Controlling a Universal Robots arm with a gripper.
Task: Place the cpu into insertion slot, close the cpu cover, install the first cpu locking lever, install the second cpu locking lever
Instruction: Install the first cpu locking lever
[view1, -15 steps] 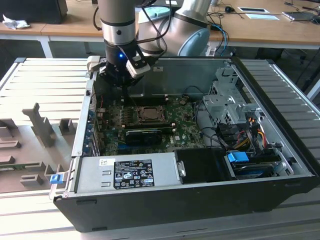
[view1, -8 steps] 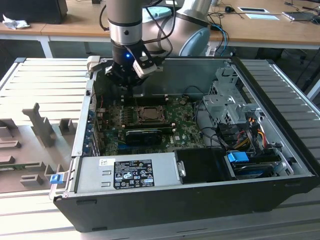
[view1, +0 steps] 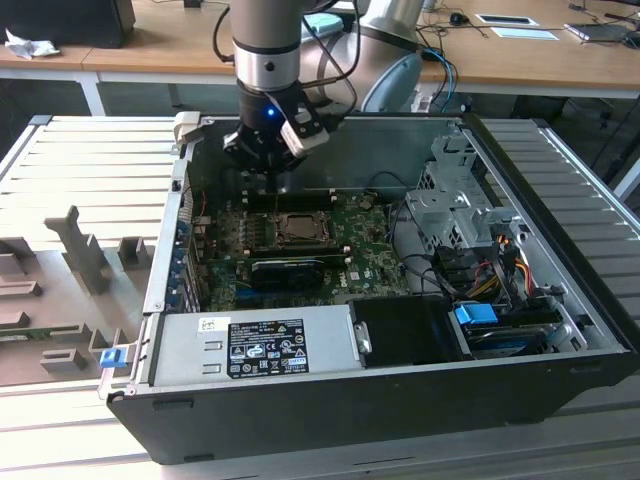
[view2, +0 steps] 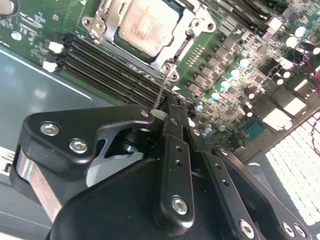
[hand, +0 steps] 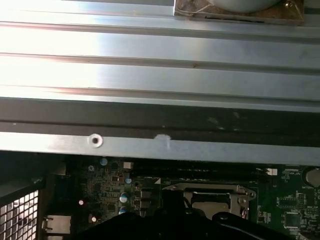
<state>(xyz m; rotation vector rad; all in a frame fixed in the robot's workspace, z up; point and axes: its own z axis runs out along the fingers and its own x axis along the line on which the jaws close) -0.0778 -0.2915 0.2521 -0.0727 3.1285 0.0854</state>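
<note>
Beside the cpu cover (view2: 186, 29), the hand (view2: 167, 113) pinches a thin locking lever (view2: 163, 88).

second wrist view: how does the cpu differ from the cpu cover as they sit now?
The pale silver-beige square cpu is a solid flat plate. The thin silver metal cpu cover is an open frame with a square middle opening.
The cpu sits inside the socket, and the cpu cover lies over its edges, framing it.
The cpu face looks matte, while the cpu cover is brighter bare metal.
Both lie flat on the green circuit board.
</note>
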